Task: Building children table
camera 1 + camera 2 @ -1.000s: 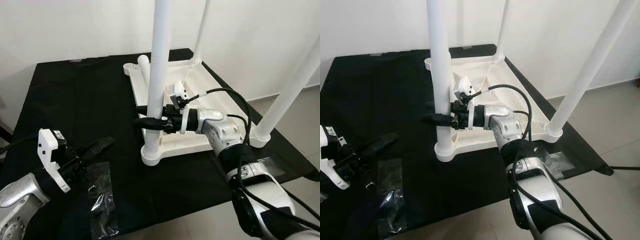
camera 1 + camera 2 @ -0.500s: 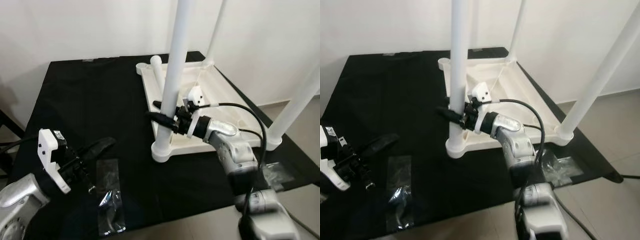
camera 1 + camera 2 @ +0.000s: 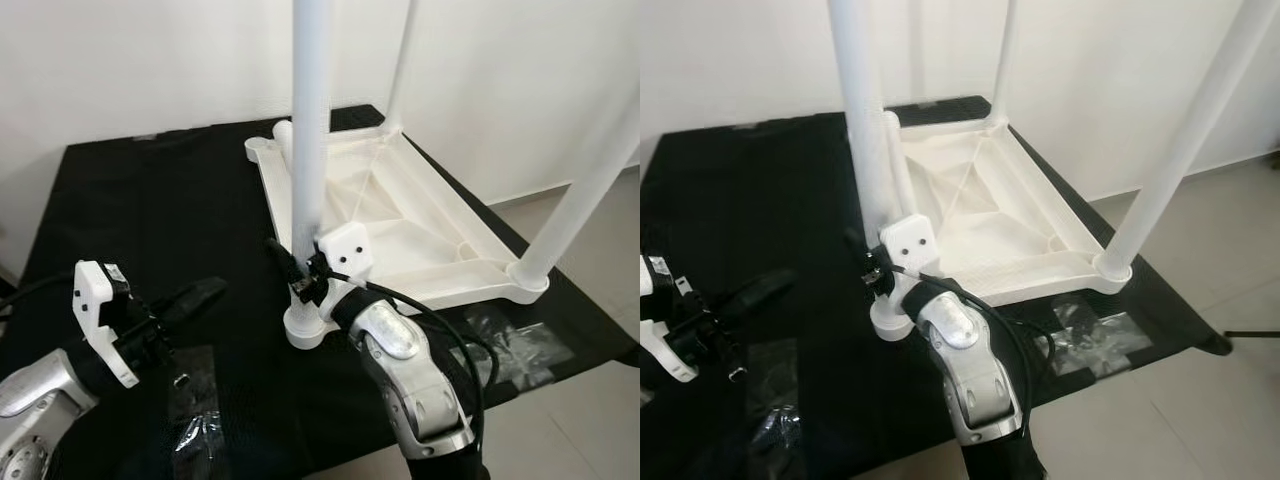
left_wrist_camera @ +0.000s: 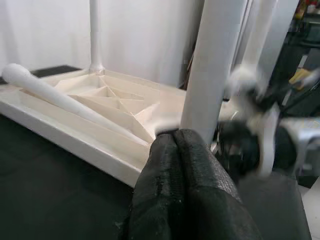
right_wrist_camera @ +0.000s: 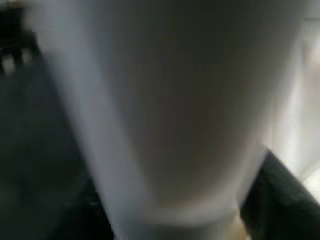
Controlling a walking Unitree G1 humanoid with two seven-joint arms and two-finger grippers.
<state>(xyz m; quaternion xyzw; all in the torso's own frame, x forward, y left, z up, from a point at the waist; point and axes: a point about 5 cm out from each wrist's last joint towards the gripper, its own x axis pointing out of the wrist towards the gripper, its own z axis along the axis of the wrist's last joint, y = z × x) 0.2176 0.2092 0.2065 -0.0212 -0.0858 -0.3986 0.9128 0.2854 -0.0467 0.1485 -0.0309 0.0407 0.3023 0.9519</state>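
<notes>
1. Black fingers of the right gripper (image 3: 296, 268) clamp low on the near leg (image 3: 306, 150), one on each side of the white tube, just above its socket (image 3: 303, 326).
2. Seen from the right wrist, that leg (image 5: 170, 110) is a blurred white column pressed close between the fingers.
3. Behind the right fingers, the white tabletop (image 3: 400, 215) lies upside down on a black cloth (image 3: 150, 220), its ribbed underside facing up.
4. Two more legs stand in its corners: one at the far corner (image 3: 400, 70), one well apart to the right of the fingers (image 3: 585, 190).
5. A loose leg (image 4: 55, 95) lies along the tabletop's left side.
6. Left gripper (image 3: 195, 297) hovers over the cloth, well apart from the clamped leg; from the left wrist its fingers (image 4: 185, 185) look pressed together, holding nothing.
7. Clear plastic bags lie on the cloth, one below the left fingers (image 3: 195, 430), one beyond the right arm (image 3: 510, 345).
</notes>
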